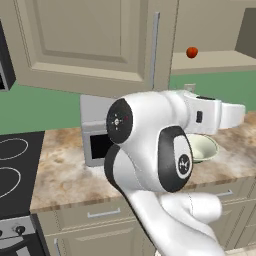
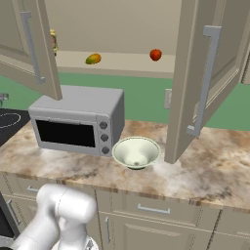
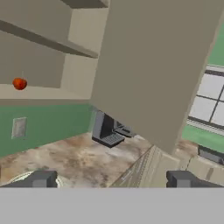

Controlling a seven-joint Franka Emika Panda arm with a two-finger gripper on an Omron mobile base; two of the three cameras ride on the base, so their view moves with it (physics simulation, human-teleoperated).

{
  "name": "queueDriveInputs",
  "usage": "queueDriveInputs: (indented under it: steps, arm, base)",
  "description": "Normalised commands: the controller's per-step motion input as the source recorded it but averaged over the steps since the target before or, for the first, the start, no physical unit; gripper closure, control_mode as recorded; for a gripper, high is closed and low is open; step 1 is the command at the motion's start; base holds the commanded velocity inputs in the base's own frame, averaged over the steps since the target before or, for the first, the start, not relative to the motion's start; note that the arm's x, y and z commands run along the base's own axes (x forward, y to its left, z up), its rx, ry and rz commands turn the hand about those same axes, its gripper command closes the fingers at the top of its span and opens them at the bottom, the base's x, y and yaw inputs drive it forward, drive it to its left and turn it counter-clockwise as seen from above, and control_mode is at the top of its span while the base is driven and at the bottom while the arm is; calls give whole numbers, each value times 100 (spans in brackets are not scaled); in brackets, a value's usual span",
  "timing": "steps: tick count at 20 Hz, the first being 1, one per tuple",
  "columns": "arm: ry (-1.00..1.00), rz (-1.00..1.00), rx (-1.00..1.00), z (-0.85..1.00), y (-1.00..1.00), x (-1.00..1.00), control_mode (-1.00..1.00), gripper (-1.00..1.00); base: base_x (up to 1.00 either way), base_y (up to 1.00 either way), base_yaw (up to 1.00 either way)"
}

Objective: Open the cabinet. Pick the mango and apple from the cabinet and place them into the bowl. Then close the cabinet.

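Observation:
The cabinet (image 2: pixel 122 24) stands with both doors swung open; its left door (image 1: pixel 90 40) and right door (image 2: pixel 195 83) carry long silver handles. On its shelf the mango (image 2: pixel 93 59) lies to the left and the red apple (image 2: pixel 155 54) (image 1: pixel 191 52) (image 3: pixel 19 83) to the right. The pale bowl (image 2: pixel 136 152) (image 1: pixel 206 148) sits on the counter below, beside the microwave. My gripper (image 3: pixel 111 180) is open with nothing between its fingertips (image 3: pixel 40 179). It hovers at about the height of the cabinet's bottom shelf, back from the counter, looking across at the apple and the open door (image 3: pixel 153 65).
A grey microwave (image 2: pixel 78 119) (image 1: pixel 95 132) stands left of the bowl. A yellow bottle (image 2: pixel 52 41) sits on the shelf behind the left door. The stovetop (image 1: pixel 12 165) is at the far left. The marbled counter (image 2: pixel 215 166) stretches right, with drawers below.

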Motion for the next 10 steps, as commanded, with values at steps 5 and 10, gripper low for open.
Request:
queueDriveInputs:
  steps: [5,10]
  arm:
    - [33,-2,19,-84,-100,-27,-100,-100]
    - [15,8,14,-80,-100,20,-100,-100]
  base:
    - [0,0,0]
    - [0,0,0]
